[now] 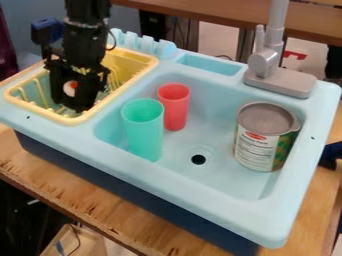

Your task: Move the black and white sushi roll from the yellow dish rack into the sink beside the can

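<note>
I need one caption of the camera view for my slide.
Black gripper at the yellow dish rack; green cup, red cup and can in the light blue sink.

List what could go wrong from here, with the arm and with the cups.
The gripper hangs low at the yellow rack, so a sideways move might snag the rim or shift the rack.

A small red-and-white thing shows at the gripper; I can't tell whether it is held, so if it is, it could slip.

The tall green cup stands close to the red cup; bumping one could topple both.
</note>
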Available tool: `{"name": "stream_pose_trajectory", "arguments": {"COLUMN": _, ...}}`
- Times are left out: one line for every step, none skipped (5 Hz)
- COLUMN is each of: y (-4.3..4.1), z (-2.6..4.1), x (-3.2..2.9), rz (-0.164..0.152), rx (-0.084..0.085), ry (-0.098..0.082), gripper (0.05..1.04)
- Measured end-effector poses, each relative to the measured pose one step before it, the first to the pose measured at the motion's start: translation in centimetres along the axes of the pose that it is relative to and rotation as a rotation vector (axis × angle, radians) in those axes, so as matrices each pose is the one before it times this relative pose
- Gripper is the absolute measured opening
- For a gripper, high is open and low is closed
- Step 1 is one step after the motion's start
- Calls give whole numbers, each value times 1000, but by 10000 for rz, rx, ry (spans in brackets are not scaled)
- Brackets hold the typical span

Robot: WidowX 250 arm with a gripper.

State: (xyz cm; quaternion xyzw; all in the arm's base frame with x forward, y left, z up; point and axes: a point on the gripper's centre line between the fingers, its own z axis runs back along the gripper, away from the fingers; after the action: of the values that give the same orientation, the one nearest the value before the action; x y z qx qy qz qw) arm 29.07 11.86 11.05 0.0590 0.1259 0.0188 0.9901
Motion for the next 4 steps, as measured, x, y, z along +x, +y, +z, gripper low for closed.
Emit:
{"name": "stream_pose_trajectory", "arguments": {"y": -761, "z": 5036, "x": -385, "rz": 12, "rx": 405, "ry": -1263, "gripper": 598}}
{"name": "stream_pose_trajectory", "arguments": {"y": -1294, "z": 5129, "x": -1034, "rz": -146, "rx": 322, "ry": -1361, "gripper": 598}}
{"name": "stream_pose_trajectory", "arguments": {"y": -2659, "z": 3391, "x": -679, "rz": -498, "rx": -129, "ry": -951, "gripper": 598}}
{"name": "stream_pose_trajectory", "arguments": {"y": -2942, "z": -46, "x": -950, "rz": -591, "rx": -112, "ry": 586, "gripper": 598}}
